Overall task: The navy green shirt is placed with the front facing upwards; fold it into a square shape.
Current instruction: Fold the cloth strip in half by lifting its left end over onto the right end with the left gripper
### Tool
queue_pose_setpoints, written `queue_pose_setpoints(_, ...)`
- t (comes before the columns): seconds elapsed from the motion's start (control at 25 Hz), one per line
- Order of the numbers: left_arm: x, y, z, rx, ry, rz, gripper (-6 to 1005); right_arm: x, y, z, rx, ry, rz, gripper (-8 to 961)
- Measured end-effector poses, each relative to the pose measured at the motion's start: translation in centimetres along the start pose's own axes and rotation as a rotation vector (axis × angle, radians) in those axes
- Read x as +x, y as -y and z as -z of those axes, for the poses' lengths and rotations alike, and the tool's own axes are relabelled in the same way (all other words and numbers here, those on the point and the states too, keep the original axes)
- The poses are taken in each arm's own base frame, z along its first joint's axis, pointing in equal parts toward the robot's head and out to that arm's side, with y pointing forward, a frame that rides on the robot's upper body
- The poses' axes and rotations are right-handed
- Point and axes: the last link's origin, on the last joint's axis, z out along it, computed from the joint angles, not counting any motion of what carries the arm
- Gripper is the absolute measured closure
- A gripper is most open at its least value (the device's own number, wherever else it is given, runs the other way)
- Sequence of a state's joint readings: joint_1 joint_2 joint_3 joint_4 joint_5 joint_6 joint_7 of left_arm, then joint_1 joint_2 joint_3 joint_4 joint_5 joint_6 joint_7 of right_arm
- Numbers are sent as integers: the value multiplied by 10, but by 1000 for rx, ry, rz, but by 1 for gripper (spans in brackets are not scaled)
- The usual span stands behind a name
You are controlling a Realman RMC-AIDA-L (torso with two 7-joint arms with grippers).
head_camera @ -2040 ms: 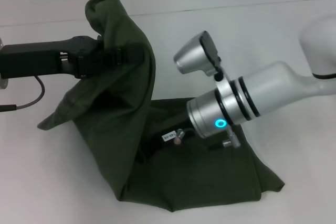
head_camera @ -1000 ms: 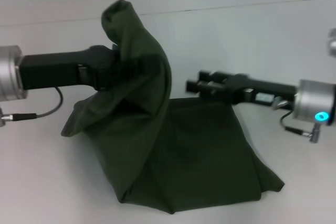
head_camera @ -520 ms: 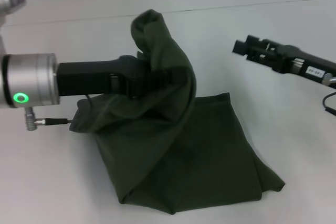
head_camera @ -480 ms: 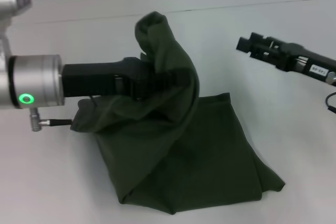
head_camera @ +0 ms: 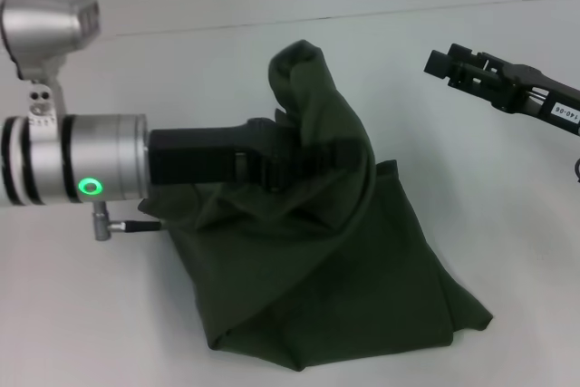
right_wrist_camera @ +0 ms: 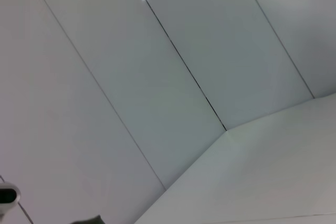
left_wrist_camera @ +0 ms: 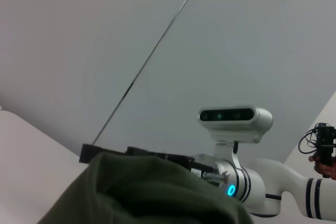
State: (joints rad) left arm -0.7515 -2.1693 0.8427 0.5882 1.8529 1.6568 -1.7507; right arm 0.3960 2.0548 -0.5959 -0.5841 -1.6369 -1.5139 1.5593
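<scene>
Pinching a fold of the navy green shirt [head_camera: 317, 251] tight and lifting it above the rest lying on the white table [head_camera: 507, 206], the left gripper [head_camera: 304, 162] works while the right gripper [head_camera: 446, 66] hangs off to the side with nothing held, its jaws open, though how wide is too unclear to tell.

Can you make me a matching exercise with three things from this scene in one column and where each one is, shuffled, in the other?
Column one:
1. left gripper
2. right gripper
3. navy green shirt

Column two:
A. held clear above the white table, far right, gripping nothing
B. partly flat on the table, with one part lifted
C. buried in a raised fold of cloth, carrying it across

Pairs: 1-C, 2-A, 3-B
</scene>
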Motion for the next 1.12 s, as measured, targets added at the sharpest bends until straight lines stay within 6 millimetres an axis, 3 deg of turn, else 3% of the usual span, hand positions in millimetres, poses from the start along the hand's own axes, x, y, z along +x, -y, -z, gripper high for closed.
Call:
queue_pose_setpoints(0.4, -17, 13, -11, 68, 18, 34, 885, -2, 0, -1, -5, 1, 4, 141)
queue_pose_setpoints(0.84, -29, 8, -18, 32, 84, -34, 853, -2, -1, -3, -9, 2, 5, 142)
queue_pose_setpoints(1.12, -33, 5, -21, 9, 109, -49, 710, -2, -1, -2, -7, 3, -1, 143)
